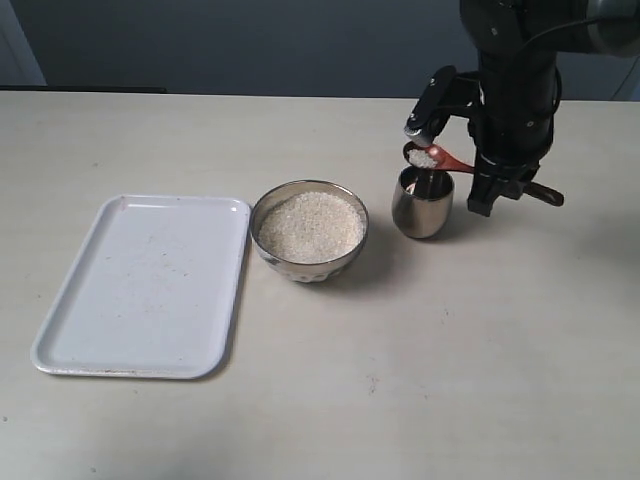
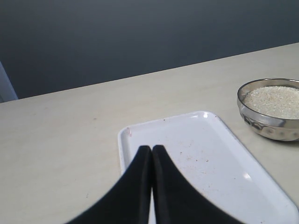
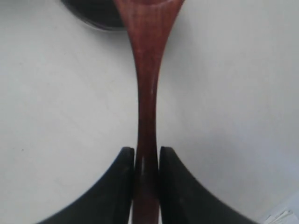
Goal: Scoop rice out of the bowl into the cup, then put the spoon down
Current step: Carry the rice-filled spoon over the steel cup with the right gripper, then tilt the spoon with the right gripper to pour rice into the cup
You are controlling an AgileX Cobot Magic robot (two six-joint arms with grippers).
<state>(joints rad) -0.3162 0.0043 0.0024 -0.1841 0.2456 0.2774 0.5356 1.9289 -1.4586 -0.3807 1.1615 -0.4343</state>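
The steel bowl [image 1: 270,248] stands mid-table, full of white rice [image 1: 310,225]. To its right is the small steel cup [image 1: 422,208]. My right gripper [image 1: 479,176] is shut on the handle of the reddish-brown wooden spoon [image 1: 452,162], whose scoop holds a little rice just over the cup's rim. In the right wrist view the fingers [image 3: 122,186] pinch the spoon [image 3: 147,93], and a dark edge of the cup [image 3: 93,14] shows past it. The left gripper [image 2: 152,149] is shut and empty short of the tray, with the bowl [image 2: 268,128] and rice [image 2: 275,100] off to one side.
A white rectangular tray [image 1: 140,290] lies left of the bowl; the left wrist view shows it [image 2: 210,154] ahead of the left gripper, speckled with small crumbs. The right arm's dark body [image 1: 515,90] rises behind the cup.
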